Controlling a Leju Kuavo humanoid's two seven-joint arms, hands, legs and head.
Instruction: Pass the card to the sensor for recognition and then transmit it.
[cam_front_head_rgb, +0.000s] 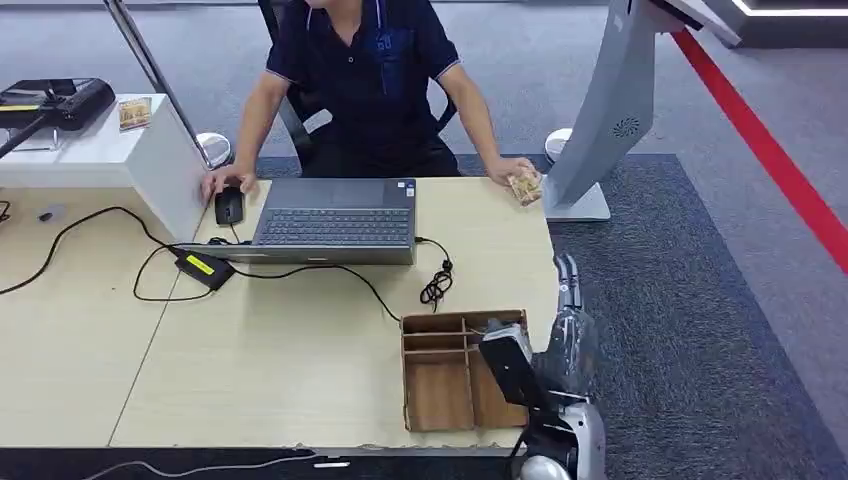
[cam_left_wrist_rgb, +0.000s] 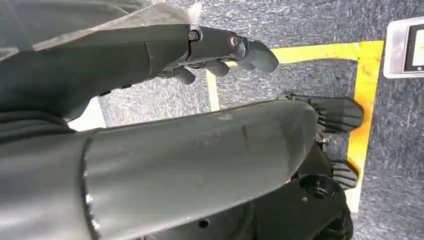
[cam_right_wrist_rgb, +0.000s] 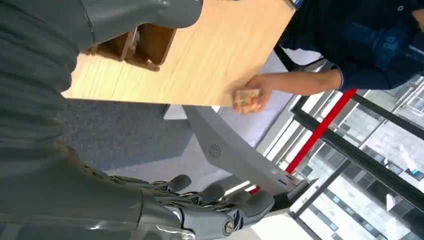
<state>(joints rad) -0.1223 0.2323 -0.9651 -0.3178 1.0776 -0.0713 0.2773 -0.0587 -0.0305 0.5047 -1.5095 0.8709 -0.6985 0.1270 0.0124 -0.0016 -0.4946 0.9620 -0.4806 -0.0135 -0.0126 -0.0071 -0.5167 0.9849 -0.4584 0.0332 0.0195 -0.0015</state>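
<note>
The card (cam_front_head_rgb: 524, 188) is a small orange-patterned piece held in a person's hand at the far right corner of the desk; the right wrist view shows the card (cam_right_wrist_rgb: 246, 100) at the table's edge. The grey sensor stand (cam_front_head_rgb: 610, 110) rises just right of that corner, and its slanted column (cam_right_wrist_rgb: 235, 155) crosses the right wrist view. My right hand (cam_front_head_rgb: 570, 318) is raised beside the desk's right edge, fingers (cam_right_wrist_rgb: 215, 197) apart and holding nothing, well short of the card. My left hand (cam_left_wrist_rgb: 220, 50) hangs over the floor with nothing in it.
A wooden compartment box (cam_front_head_rgb: 440, 385) sits at the near right of the desk (cam_front_head_rgb: 280, 350), just left of my right arm. A laptop (cam_front_head_rgb: 335, 220), a mouse (cam_front_head_rgb: 229, 206) under the person's other hand, a power brick (cam_front_head_rgb: 204, 267) and cables lie farther back. A white cabinet (cam_front_head_rgb: 110, 150) stands at left.
</note>
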